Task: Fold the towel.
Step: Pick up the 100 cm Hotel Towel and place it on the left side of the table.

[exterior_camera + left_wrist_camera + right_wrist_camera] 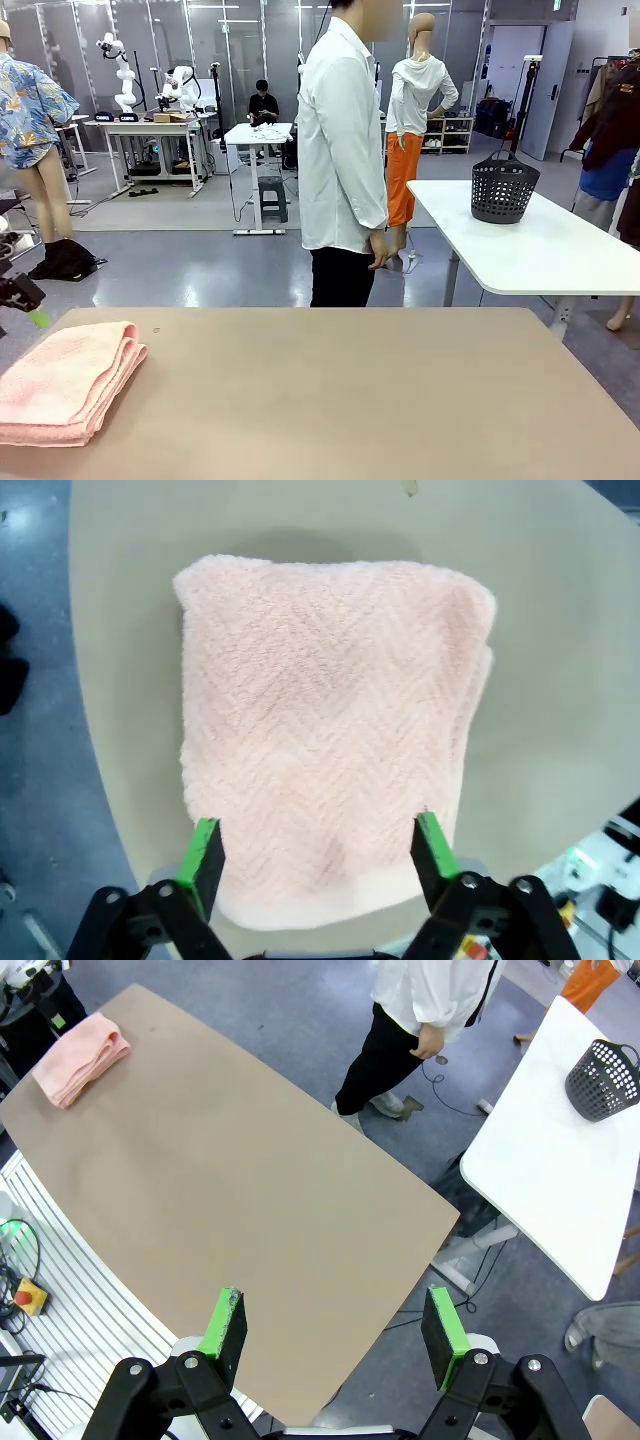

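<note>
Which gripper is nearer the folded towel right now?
Left. The left gripper hangs open directly above the towel. The right gripper, also open, is high over the table's opposite end, with the towel far off.

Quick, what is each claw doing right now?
Left claw: open, above the folded towel.
Right claw: open, holding nothing.

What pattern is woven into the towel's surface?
A herringbone zigzag on salmon-pink terry; the towel shows it best in the left wrist view.
</note>
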